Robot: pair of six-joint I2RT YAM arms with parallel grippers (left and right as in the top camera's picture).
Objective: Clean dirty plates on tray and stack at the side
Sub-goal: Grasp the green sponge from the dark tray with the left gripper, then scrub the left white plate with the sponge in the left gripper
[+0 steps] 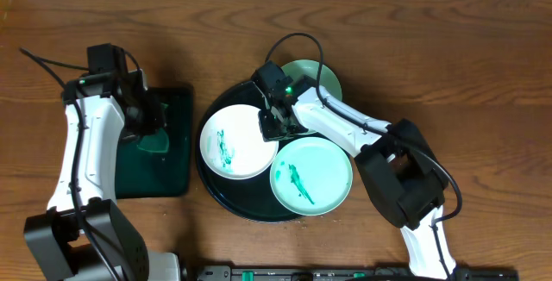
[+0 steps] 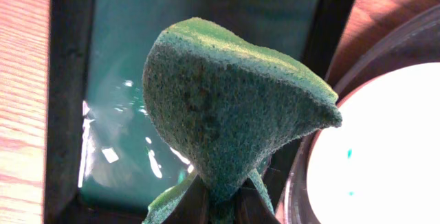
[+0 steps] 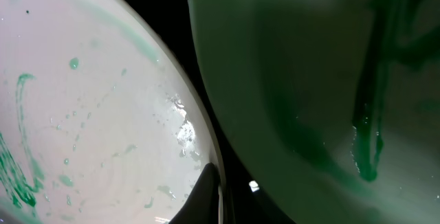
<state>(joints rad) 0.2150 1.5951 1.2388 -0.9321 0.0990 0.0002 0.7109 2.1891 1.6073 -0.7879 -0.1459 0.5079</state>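
The black round tray [image 1: 259,210] holds a white plate [image 1: 237,140] with green smears, a mint plate [image 1: 312,176] with a green smear in front, and a second mint plate [image 1: 321,76] at the back, partly hidden by my right arm. My right gripper [image 1: 274,124] is shut on the white plate's right rim; in the right wrist view a dark finger [image 3: 212,198] lies on the white plate's [image 3: 89,114] rim, beside a smeared mint plate [image 3: 309,80]. My left gripper [image 1: 153,130] is shut on a green sponge [image 2: 227,107], above the dark green tray.
The dark green rectangular tray [image 1: 177,173] lies left of the black tray, with wet glints on its floor [image 2: 124,135]. The white plate's edge [image 2: 385,148] shows at the right of the left wrist view. Bare wooden table [image 1: 448,48] surrounds both trays.
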